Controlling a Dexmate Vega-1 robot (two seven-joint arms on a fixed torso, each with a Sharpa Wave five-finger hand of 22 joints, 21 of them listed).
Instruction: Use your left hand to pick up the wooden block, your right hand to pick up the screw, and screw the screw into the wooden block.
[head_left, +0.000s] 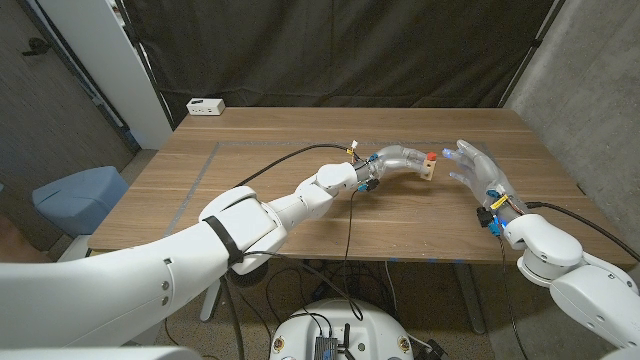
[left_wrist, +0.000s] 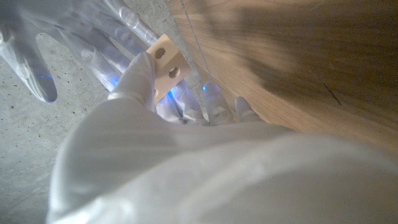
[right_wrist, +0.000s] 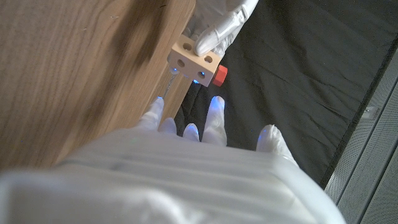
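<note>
My left hand (head_left: 395, 160) holds the small pale wooden block (head_left: 427, 169) above the middle right of the table. A red screw (head_left: 432, 156) sits in the block's upper side. The left wrist view shows two holes in the block (left_wrist: 166, 68) beyond my left hand (left_wrist: 140, 81). Just to the block's right, my right hand (head_left: 480, 170) is open with its fingers spread and nothing in it. In the right wrist view, the block (right_wrist: 191, 61) and red screw (right_wrist: 219, 75) lie a short way past my right hand (right_wrist: 205, 127).
The wooden table (head_left: 280, 140) carries a white box (head_left: 205, 106) at its far left corner. A black cable (head_left: 290, 158) runs along my left arm. A blue seat (head_left: 78, 195) stands left of the table, and a dark curtain hangs behind.
</note>
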